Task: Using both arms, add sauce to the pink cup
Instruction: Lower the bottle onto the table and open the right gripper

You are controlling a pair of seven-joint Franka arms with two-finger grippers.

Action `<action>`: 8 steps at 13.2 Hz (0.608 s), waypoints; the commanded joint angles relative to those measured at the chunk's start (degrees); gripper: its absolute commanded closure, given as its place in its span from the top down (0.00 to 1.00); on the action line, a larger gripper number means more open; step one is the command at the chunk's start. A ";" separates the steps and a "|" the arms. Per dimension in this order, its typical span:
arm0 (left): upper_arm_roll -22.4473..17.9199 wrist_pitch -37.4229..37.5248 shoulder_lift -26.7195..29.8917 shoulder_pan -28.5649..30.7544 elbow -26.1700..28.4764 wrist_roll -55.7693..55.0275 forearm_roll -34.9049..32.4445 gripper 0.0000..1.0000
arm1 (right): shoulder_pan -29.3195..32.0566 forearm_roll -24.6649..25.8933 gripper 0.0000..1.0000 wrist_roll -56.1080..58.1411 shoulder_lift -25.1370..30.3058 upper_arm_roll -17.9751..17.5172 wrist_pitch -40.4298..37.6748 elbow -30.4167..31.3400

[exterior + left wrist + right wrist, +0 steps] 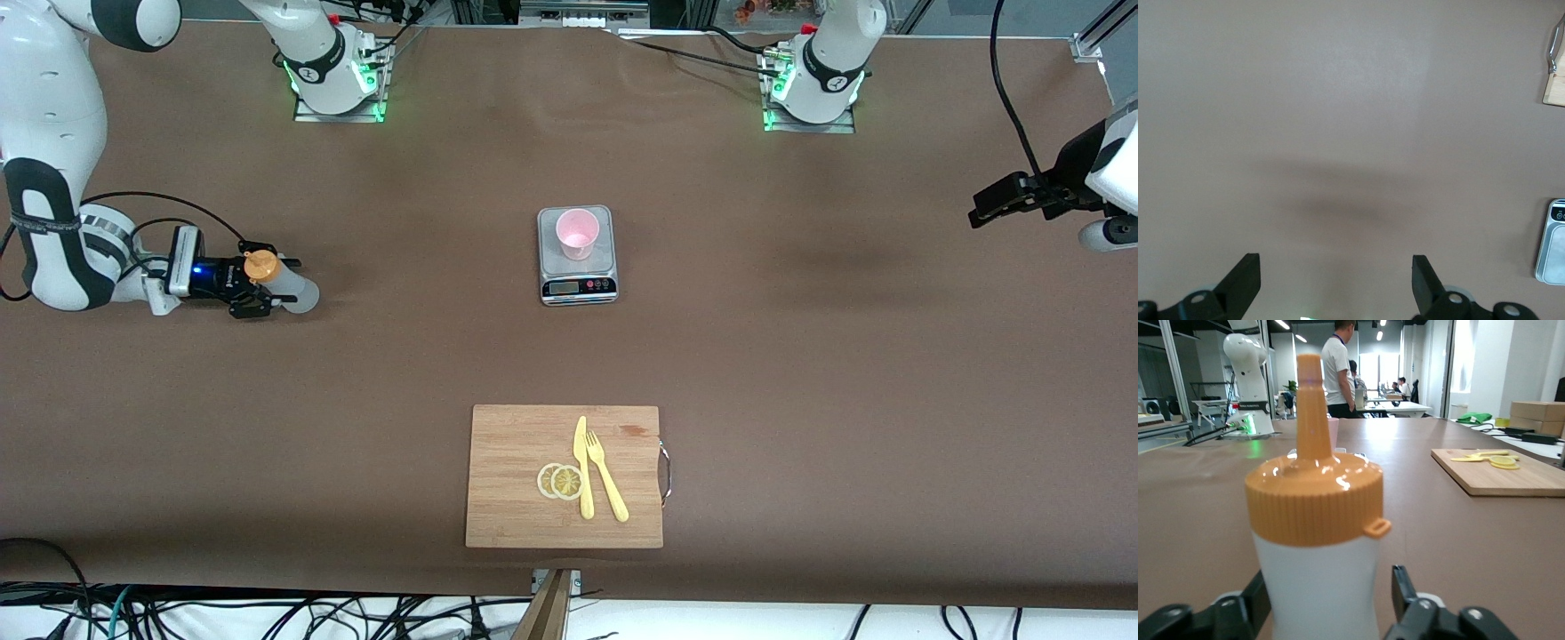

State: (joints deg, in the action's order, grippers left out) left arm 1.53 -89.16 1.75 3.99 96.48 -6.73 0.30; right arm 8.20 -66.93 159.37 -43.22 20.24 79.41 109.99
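Observation:
The squeeze bottle [289,289], whitish with an orange nozzle cap [260,266], stands upright on the table toward the right arm's end. My right gripper [283,284] is low at the table and straddles the bottle's body; in the right wrist view [1328,600] the fingers are open, with a gap showing at one finger [1403,587]. The pink cup [576,233] stands on the scale [578,283] at the table's middle. My left gripper [978,213] hangs open and empty over bare table at the left arm's end; the left wrist view [1336,280] shows it wide open.
A wooden cutting board [516,480] lies nearer to the front camera than the scale, with a yellow knife [582,467], a fork [606,480] and lemon slices [560,481] on it. The scale's edge [1555,243] and the board's corner [1555,90] show in the left wrist view.

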 commanded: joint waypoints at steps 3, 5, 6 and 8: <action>0.32 1.27 0.09 1.02 -0.94 0.05 0.49 1.00 | 4.00 5.58 1.00 5.61 6.46 -0.73 8.11 4.08; 0.49 1.27 0.09 1.02 -1.03 -0.04 0.40 1.00 | 5.24 7.25 1.00 2.28 9.36 -0.12 10.84 7.06; 0.49 1.27 0.09 1.02 -1.03 0.05 0.40 1.00 | 5.59 8.91 1.00 -0.61 11.38 0.23 13.29 8.04; 0.23 1.27 0.09 1.10 -0.77 0.14 0.40 1.00 | 5.68 11.38 1.00 -8.25 15.78 0.33 18.22 9.89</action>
State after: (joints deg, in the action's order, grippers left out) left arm 1.53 -88.97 1.76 4.45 96.45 -6.73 0.30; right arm 13.30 -58.03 154.56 -34.08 20.96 93.13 115.20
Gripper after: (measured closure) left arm 0.000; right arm 0.000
